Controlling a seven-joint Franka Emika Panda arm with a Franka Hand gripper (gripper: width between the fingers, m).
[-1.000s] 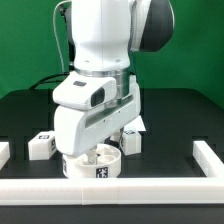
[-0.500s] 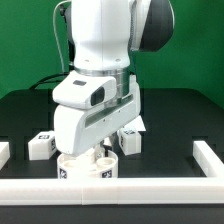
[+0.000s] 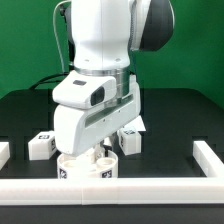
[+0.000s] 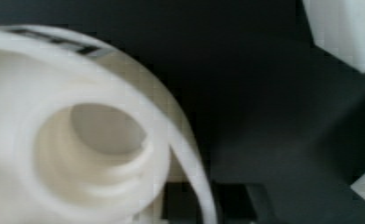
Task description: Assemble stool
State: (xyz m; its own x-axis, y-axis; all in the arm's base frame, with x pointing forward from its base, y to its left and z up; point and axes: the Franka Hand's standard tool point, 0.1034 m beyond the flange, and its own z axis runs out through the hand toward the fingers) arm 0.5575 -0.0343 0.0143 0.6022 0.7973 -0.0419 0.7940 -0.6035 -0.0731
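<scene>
The stool's round white seat (image 3: 85, 166) lies on the black table against the front rail, directly under the arm. In the wrist view the seat (image 4: 54, 120) fills roughly the left half of the picture, showing a round hollow in its face. My gripper (image 3: 100, 154) is down on it. The dark fingers (image 4: 246, 200) stand either side of the seat's thin rim, so my gripper (image 4: 200, 200) is shut on the rim. One tagged white leg (image 3: 40, 146) lies toward the exterior view's left of the seat and another leg (image 3: 130, 141) toward its right.
White border rails enclose the work area: the front rail (image 3: 120, 189), the rail (image 3: 208, 156) on the exterior view's right, and a short end of rail (image 3: 3, 151) on its left. The arm's bulky white body hides the table behind the seat.
The gripper has closed onto the seat's rim. The seat turned slightly, with its side tags now in different places. Nothing moved over the last half second.
</scene>
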